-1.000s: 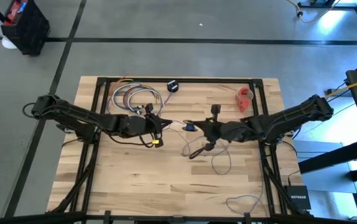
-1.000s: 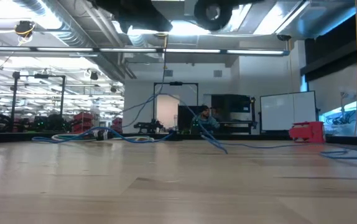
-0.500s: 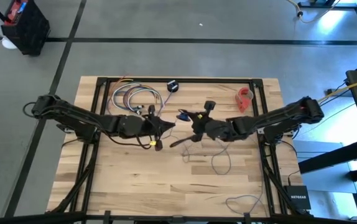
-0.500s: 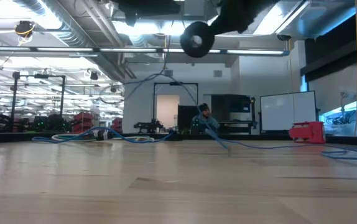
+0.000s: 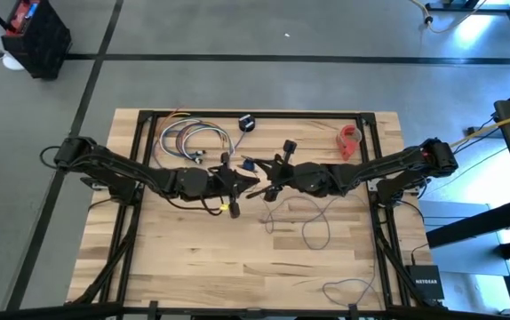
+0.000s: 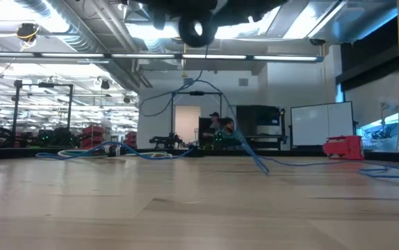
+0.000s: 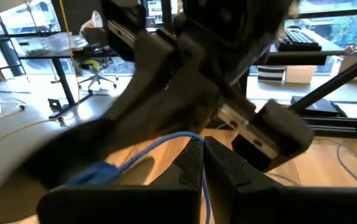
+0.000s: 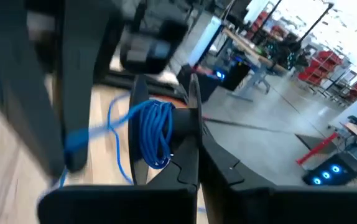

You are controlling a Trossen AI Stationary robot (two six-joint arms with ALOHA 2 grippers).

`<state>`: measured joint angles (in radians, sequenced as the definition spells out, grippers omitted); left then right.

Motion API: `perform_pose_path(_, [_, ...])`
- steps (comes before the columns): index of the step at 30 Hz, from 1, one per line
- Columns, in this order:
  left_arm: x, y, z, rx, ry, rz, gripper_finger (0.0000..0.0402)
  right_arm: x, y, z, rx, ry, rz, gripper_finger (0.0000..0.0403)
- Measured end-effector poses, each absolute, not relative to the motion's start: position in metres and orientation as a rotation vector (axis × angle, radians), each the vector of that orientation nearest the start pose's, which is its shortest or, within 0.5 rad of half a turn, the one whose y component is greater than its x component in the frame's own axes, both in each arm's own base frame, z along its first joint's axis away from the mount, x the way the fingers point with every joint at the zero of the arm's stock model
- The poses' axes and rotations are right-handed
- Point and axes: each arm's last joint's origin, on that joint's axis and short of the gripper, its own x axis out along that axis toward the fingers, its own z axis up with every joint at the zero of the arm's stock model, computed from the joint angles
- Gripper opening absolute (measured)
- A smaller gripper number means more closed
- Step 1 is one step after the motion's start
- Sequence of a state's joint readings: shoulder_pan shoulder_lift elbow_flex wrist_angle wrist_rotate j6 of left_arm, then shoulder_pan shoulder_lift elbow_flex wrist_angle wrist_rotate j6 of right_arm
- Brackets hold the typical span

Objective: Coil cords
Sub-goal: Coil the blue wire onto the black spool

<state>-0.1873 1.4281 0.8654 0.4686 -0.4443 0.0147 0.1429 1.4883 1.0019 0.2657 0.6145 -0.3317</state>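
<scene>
The thin blue cord (image 5: 313,222) lies in loose loops right of the table's middle and rises in an arch (image 6: 206,87) to both grippers, which meet above the middle. My right gripper (image 5: 258,174) is shut on a small wound bundle of the cord (image 8: 157,130). My left gripper (image 5: 243,184) is shut on a single strand (image 7: 166,144) right beside it. A small black puck (image 5: 246,123) lies by the far edge. A second bunch of coloured cords (image 5: 193,138) lies at the far left. My left gripper pinches one strand of the blue cord (image 7: 194,138) between its two fingertips, coming level from the table's left. The strand is lifted clear and runs off past the right arm. My right gripper pinches the wound bundle of blue cord (image 8: 166,124) between its two fingers, coming level from the table's right. The bundle of several turns is lifted clear, and a loose strand (image 8: 85,138) trails from it.
A red tape roll (image 5: 351,138) lies at the far right. A black box (image 5: 426,286) and another thin cord (image 5: 344,286) sit at the near right corner. Black frame rails (image 5: 264,114) edge the table. People show in the room beyond (image 6: 220,128).
My right gripper has gone toward the table's left and far edges with the blue bundle, closing on my left gripper. The cord's raised arch has moved left with it, and the loops on the table lie about where they were. My left gripper has shifted slightly right.
</scene>
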Motion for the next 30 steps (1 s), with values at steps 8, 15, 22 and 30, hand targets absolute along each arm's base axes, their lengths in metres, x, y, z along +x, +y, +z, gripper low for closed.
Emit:
perform_pose_path(8, [0.313, -0.044, 0.277, 0.06, 0.083, 0.274, 0.0007, 0.331, 0.033, 0.308, -0.374, 0.079, -0.406, 0.0005])
perform_pose_path(15, [0.313, -0.044, 0.276, 0.079, 0.093, 0.268, 0.0006, 0.32, 0.033, 0.329, -0.338, -0.04, -0.349, 0.0005])
perform_pose_path(22, [0.314, -0.044, 0.278, 0.08, 0.078, 0.264, 0.0009, 0.307, 0.032, 0.349, -0.305, -0.139, -0.326, 0.0005])
perform_pose_path(30, [0.318, -0.044, 0.264, 0.114, 0.143, 0.262, 0.0019, 0.294, 0.031, 0.369, -0.286, -0.237, -0.325, 0.0005])
